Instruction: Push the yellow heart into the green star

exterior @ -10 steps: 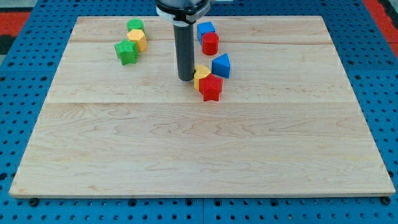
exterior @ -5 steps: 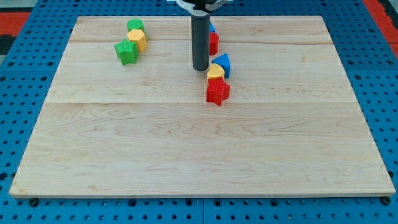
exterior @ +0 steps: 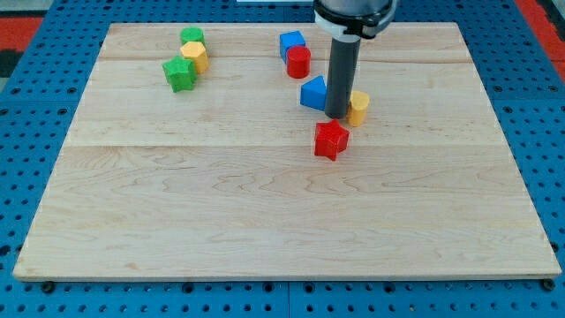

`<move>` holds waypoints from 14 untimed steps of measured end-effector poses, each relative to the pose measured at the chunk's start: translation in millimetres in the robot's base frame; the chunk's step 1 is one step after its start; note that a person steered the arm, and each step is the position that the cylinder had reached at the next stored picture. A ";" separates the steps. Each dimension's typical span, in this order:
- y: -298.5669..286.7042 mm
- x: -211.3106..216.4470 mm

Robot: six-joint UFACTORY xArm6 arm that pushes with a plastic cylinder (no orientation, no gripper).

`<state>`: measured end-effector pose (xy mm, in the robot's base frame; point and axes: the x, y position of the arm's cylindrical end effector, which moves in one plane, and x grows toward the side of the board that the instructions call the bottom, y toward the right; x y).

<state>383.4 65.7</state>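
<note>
Our tip: my tip (exterior: 338, 116) sits on the board; the dark rod has no claw, so it neither opens nor closes and holds nothing.
Yellow heart: the yellow heart (exterior: 357, 107) lies just to the view's right of our tip, touching or nearly touching the rod.
Green star: the green star (exterior: 179, 74) lies well to the view's left of our tip and a little toward the view's top.
In the way: the blue block (exterior: 312, 93), wedge-like, sits just left of our tip, between it and the star.
Nearby: the red star (exterior: 331, 140) lies just below our tip; the red cylinder (exterior: 298, 62) and blue cube (exterior: 291, 42) stand up-left of it.
By the star: a yellow hexagon block (exterior: 195, 56) touches the star, with a green cylinder (exterior: 192, 37) behind.
Materials: we see a pale wooden board (exterior: 265, 212) with visible grain on a blue perforated table (exterior: 26, 132); the blocks look matte and solid-coloured.
</note>
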 end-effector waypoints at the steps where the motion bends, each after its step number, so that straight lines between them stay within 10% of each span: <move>1: -8.4 -17.2; 7: -78.3 -35.2; 12: 80.3 8.3; 14: -56.7 17.1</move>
<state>400.5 9.0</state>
